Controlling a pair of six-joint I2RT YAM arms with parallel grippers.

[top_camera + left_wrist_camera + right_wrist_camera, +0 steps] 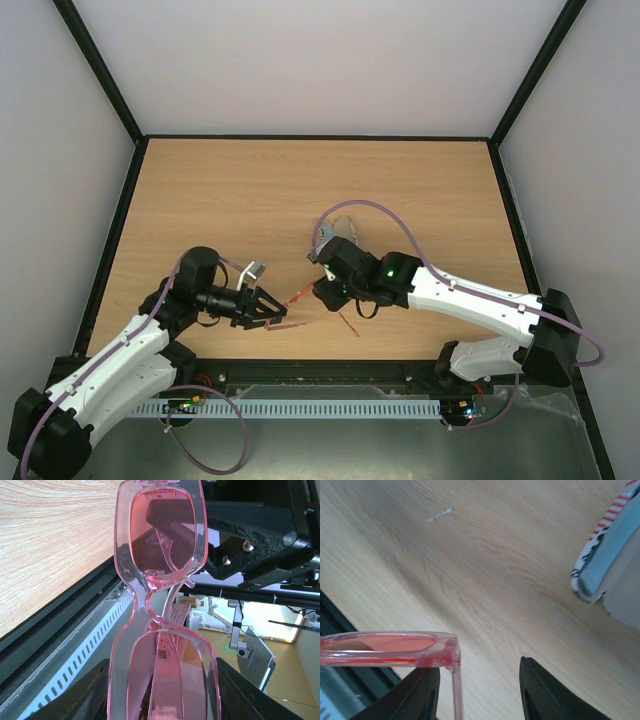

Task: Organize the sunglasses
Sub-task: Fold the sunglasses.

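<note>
Left gripper (160,669) clamps the slim translucent red-orange sunglasses (298,297), long axis 8 to 2 o'clock (seen from above); right gripper (480,669) stands parted beside their 2 o'clock end.

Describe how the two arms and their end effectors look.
Both the left arm and right arm have white link shells with black joints, and a purple cable loops along each. A green light glows on the right one. The left end effector and right end effector have black, wedge-shaped fingers.
</note>
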